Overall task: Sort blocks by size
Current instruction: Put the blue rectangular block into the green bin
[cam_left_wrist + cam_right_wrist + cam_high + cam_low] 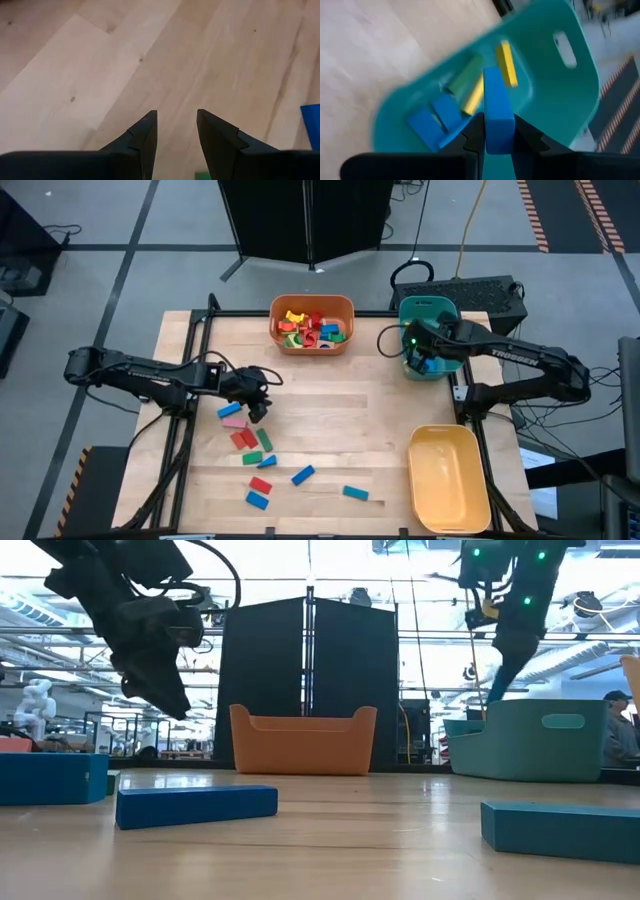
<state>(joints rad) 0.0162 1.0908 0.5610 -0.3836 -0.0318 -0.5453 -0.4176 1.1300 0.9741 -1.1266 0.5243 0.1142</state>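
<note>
Right jaws (498, 131): pinching one blue block (497, 107) upright between the two fingers, above the teal bin (560, 95). Below the jaws, inside that bin: two yellow blocks (506, 63), a green block (465, 76) and three blue blocks (436, 120). The bin's rim is cut off in the right wrist view; the picture is smeared, so block edges are hard to make out.

Left jaws (176, 131): spread with a narrow gap, holding nothing, bare table (100, 75) between and ahead of the fingers. A blue block edge (311, 125) shows cut off to one side; a green sliver (202, 175) sits partly hidden under one finger.

Loose blocks on the table, high view: a cluster just beside and beneath the left jaws (257, 408), namely a blue block (229, 410), a pink block (234, 422), red blocks (243, 439) and a green block (264, 439); further blue, red and green pieces lie scattered nearer the front edge.

Orange bin (345, 305): well apart from both jaws, at the table's far edge, heaped with mixed coloured blocks; some single pieces can be made out.

Yellow bin (447, 480): near the right front corner, holds nothing visible.

Open room: a broad bare stretch of table lies between the two jaws.
</note>
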